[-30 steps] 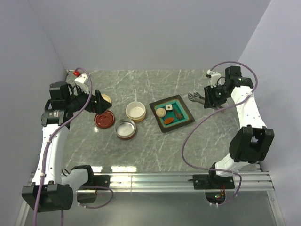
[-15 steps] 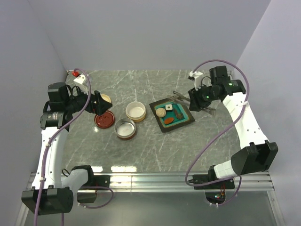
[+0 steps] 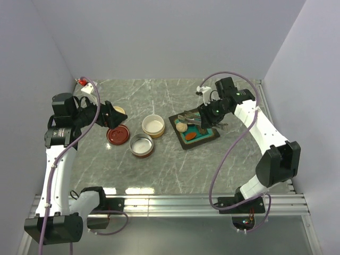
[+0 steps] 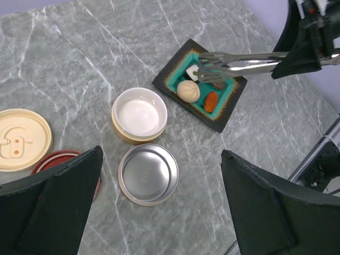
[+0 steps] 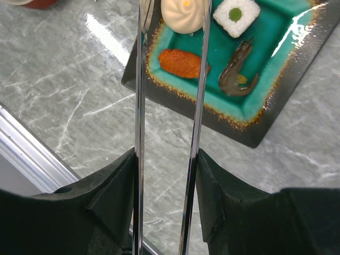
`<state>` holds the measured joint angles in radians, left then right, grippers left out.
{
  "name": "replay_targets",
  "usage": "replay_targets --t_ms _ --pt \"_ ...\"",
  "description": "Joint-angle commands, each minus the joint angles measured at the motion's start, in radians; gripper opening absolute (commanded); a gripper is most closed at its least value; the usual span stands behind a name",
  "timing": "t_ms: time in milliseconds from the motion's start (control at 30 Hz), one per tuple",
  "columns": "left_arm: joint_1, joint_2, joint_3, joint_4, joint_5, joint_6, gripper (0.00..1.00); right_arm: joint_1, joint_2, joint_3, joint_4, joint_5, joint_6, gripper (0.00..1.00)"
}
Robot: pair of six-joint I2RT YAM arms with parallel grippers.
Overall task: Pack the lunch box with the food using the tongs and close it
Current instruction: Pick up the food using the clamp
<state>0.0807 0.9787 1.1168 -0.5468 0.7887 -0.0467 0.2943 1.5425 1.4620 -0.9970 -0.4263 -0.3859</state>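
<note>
Swinging in from the table's right edge, the right arm now reaches over the teal tray, bringing the tongs with it, while the left arm keeps its post at the far left. The right gripper is clamped on the tongs around the middle of their length, one black finger pressed against each thin metal arm, and the two arms stand apart. From the left wrist camera, the forked tips hang above the tray's far half, over the white cube and the dark brown shrimp-like piece; whether they touch the food cannot be told. The right wrist camera shows the pale round bun lying between the two arms near their tips, with the orange-red oblong just beside it. All four pieces lie on the tray. The left gripper hangs with its fingers spread wide and nothing between them, above the table's left side. Below it sit the lunch box parts: a cream bowl, open and white inside, a steel tin just beside it, a cream lid and a red lid farther left. The grey marble table carries everything.
</note>
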Motion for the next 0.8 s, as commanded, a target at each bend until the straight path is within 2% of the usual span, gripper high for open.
replay_targets --t_ms 0,767 --pt "-0.004 -0.022 0.023 0.045 0.021 -0.016 0.99 0.009 0.019 0.009 0.047 -0.002 0.022 0.52" --pt "-0.004 -0.018 0.028 0.051 0.001 0.021 0.99 0.014 0.102 -0.051 0.089 -0.02 0.065 0.5"
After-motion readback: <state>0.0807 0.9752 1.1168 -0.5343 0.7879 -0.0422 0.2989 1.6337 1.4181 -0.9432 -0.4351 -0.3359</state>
